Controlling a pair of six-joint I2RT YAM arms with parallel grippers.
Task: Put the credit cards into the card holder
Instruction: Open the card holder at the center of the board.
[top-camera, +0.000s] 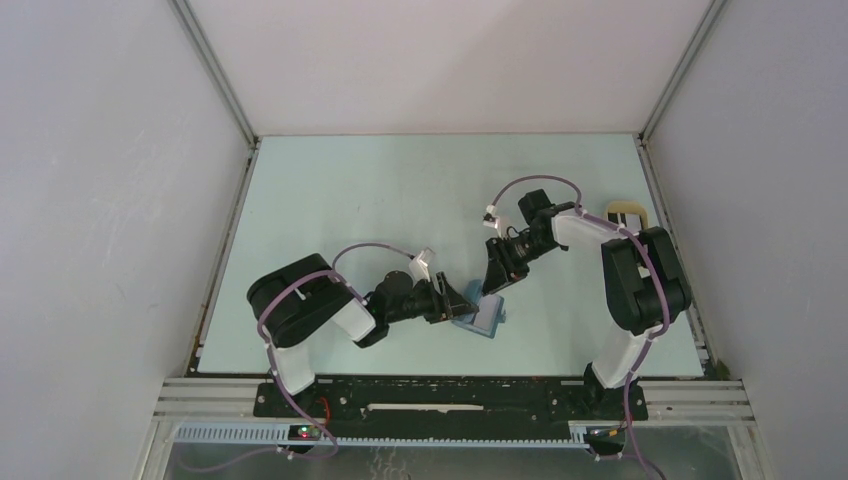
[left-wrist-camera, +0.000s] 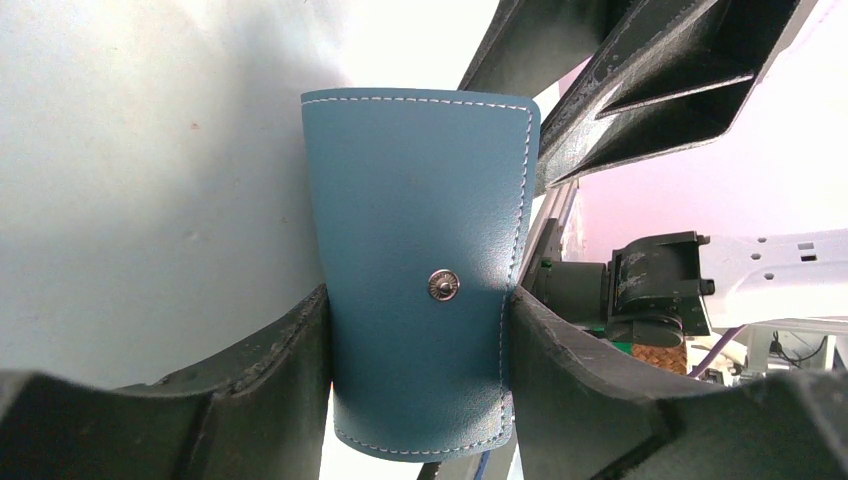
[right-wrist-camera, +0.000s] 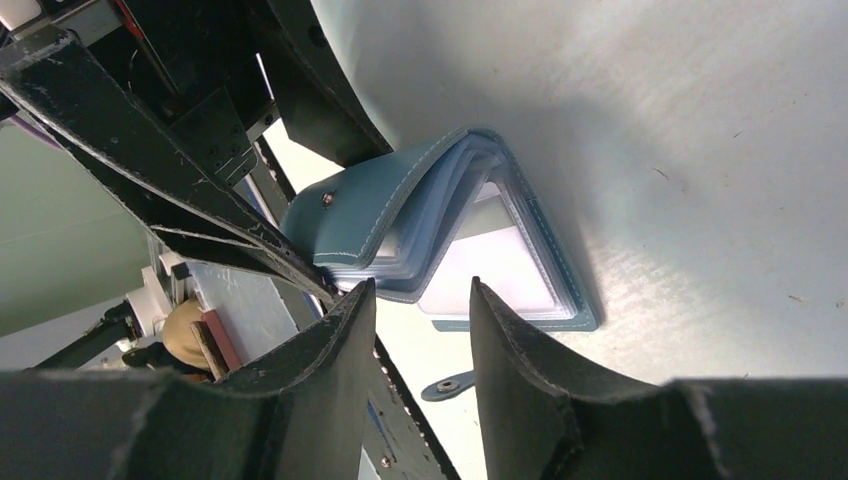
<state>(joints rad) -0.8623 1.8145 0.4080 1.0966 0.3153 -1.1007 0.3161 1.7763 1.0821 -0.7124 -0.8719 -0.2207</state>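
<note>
Left wrist view: left end effector (left-wrist-camera: 418, 300) pinches the blue card holder (left-wrist-camera: 420, 180) by its side edges, snap button (left-wrist-camera: 444, 285) facing the camera. Right wrist view: holder stands partly open on the table (right-wrist-camera: 700, 150), frame centre. Right end effector (right-wrist-camera: 420, 292) is spread, tips at the pocket edge; contact unclear.

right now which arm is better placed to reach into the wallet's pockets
Right. The right tool sits open at the wallet, by its fanned pockets; the left tool is shut on the wallet's cover, holding it.
</note>
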